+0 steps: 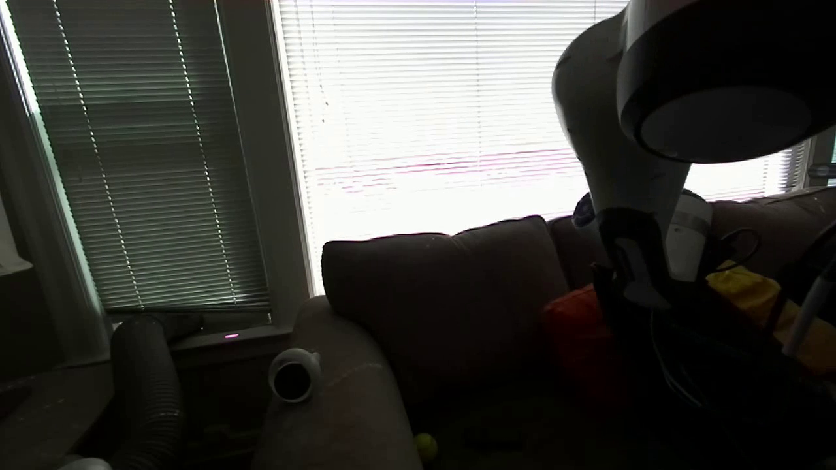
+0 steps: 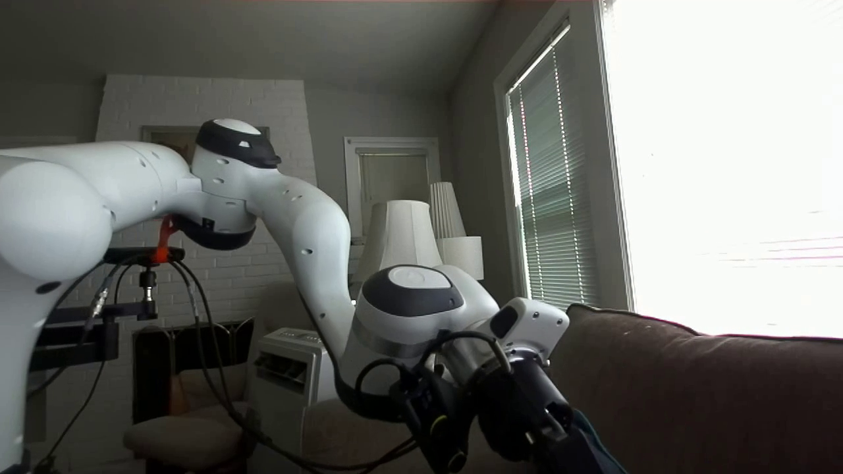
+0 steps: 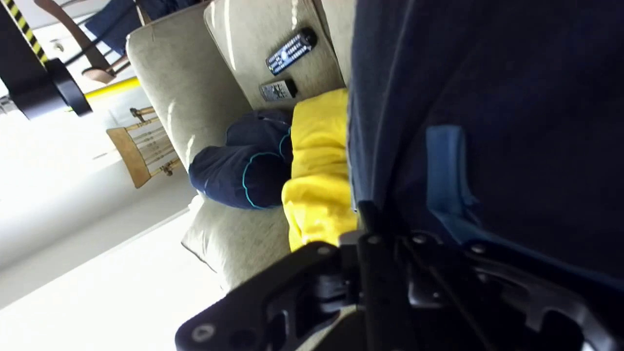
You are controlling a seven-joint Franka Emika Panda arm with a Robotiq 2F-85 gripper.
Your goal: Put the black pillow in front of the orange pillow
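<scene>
Wrist view: black pillow [image 3: 516, 78] pinched in the end effector [image 3: 378, 222].

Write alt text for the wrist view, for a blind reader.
The gripper, at bottom, seems to pinch the black pillow, which fills the picture's right. To its left lie a yellow pillow and dark fabric with teal piping; above these, two remotes on the sofa.

In an exterior view, your Panda arm [image 2: 309, 217] is bent at a high elbow [image 2: 227, 178] and slopes down to a low wrist [image 2: 408, 316]. Your Robotiq gripper [image 3: 382, 219] tilts downward beyond it, fingers [image 3: 373, 263] pressed together in a grip.
</scene>
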